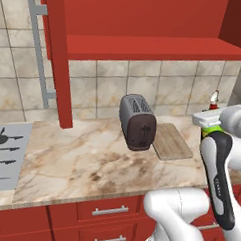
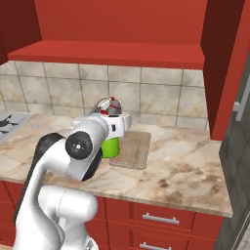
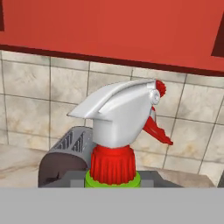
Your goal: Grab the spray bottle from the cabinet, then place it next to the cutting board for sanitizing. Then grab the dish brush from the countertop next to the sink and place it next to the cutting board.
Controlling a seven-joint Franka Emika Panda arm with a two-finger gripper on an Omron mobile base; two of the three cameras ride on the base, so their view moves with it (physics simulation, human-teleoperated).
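The gripper [image 2: 116, 128] was clamped on the spray bottle [image 2: 111, 145], carrying it upright in the air in front of the cutting board [image 2: 133, 149], short of the toaster [image 1: 138, 122]. Its long axis stood vertical, and in the hand view the red-tipped nozzle [image 3: 158, 89] pointed right. The risk, I judged, was lowering it onto the board instead of the countertop [image 2: 185, 166] beside it, or the bottle tipping on release if it landed half on the board's edge.

Grained wooden cutting board [image 1: 172, 141]; marbled stone countertop [image 1: 85, 165]; glossy plastic spray bottle [image 3: 120, 127]
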